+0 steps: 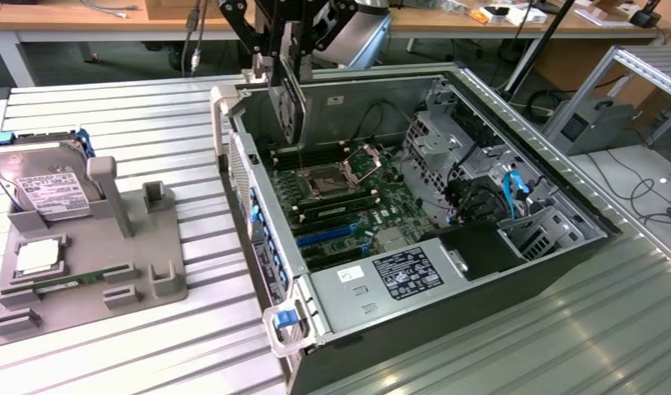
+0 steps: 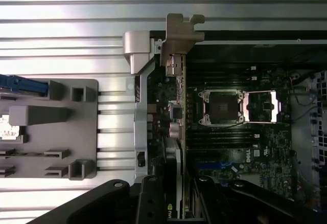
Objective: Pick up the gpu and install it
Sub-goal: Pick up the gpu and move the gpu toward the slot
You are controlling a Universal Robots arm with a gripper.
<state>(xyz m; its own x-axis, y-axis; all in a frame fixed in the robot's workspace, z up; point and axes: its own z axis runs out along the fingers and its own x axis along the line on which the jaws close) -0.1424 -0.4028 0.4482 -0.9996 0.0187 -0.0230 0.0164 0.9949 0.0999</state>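
Observation:
My gripper [image 1: 288, 62] hangs over the back left corner of the open computer case [image 1: 555, 247], shut on the gpu [image 1: 289, 105]. The card is held on edge, a thin dark plate pointing down toward the motherboard [image 1: 357, 202]. In the wrist view the gpu [image 2: 176, 147] appears edge-on, its silvery end bracket [image 2: 179, 32] standing over the case's rear wall. The black fingers [image 2: 150, 201] clamp it from both sides, and the gripper [image 2: 176, 206] is centred on the card. The card is above the board, not touching it.
A grey holder tray [image 1: 148, 280] lies at the exterior view's left, carrying a silver hard drive [image 1: 44, 185] and a small square chip [image 1: 36, 259]. Inside the case are the CPU socket [image 1: 329, 177], blue cables [image 1: 511, 193] and a labelled power supply [image 1: 407, 276].

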